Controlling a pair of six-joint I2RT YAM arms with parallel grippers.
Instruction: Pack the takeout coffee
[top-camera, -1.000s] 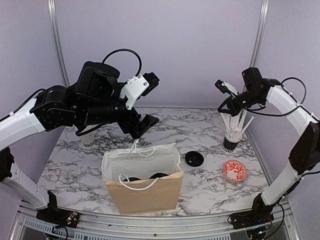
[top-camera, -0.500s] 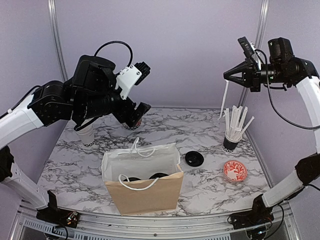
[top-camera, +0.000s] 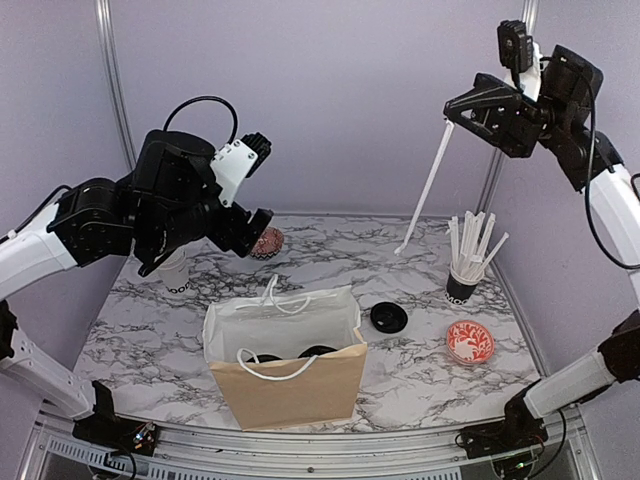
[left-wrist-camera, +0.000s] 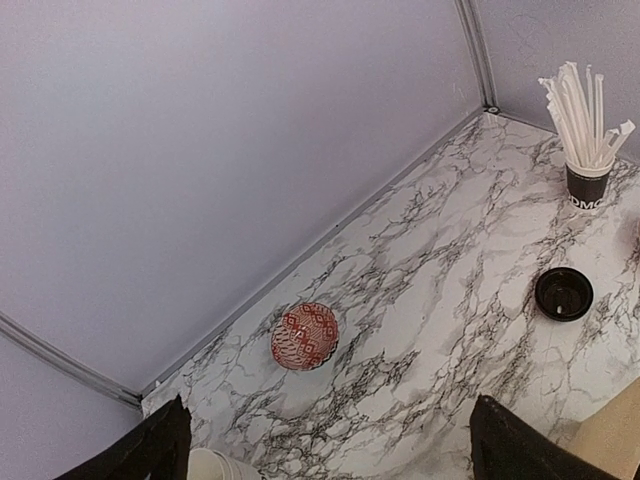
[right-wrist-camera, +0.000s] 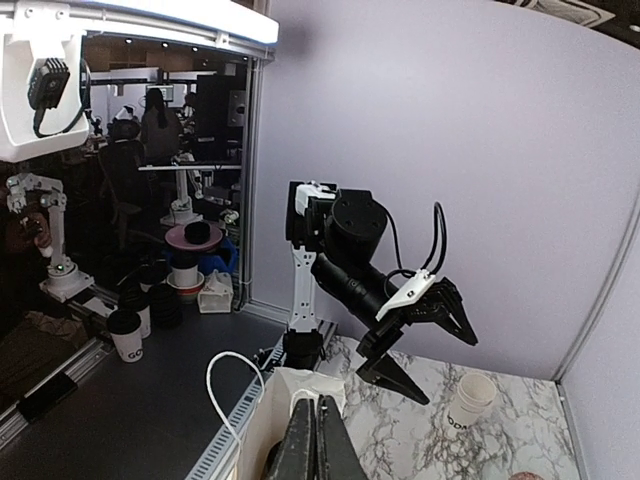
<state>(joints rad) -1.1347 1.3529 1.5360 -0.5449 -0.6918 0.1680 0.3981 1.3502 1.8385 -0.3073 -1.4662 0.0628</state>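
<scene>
Rising: right gripper (top-camera: 453, 110) pinches a long white stick (top-camera: 425, 190) clear of its dark cup (top-camera: 461, 288), likely bag-bound; left gripper (top-camera: 260, 182), wide and empty, backed toward lidless white paper cup (top-camera: 176, 276). Black-lidded cups (top-camera: 320, 351) sit in brown paper bag (top-camera: 290, 392).

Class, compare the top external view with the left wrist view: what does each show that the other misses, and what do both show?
Only top external: the right claw pinching a white stick, the whole red bowl beside the cup of sticks, black lids inside the paper bag. Only left wrist: the far red bowl whole, not half hidden by the arm. Both: the loose black lid, the cup of sticks, the open left claw.
</scene>
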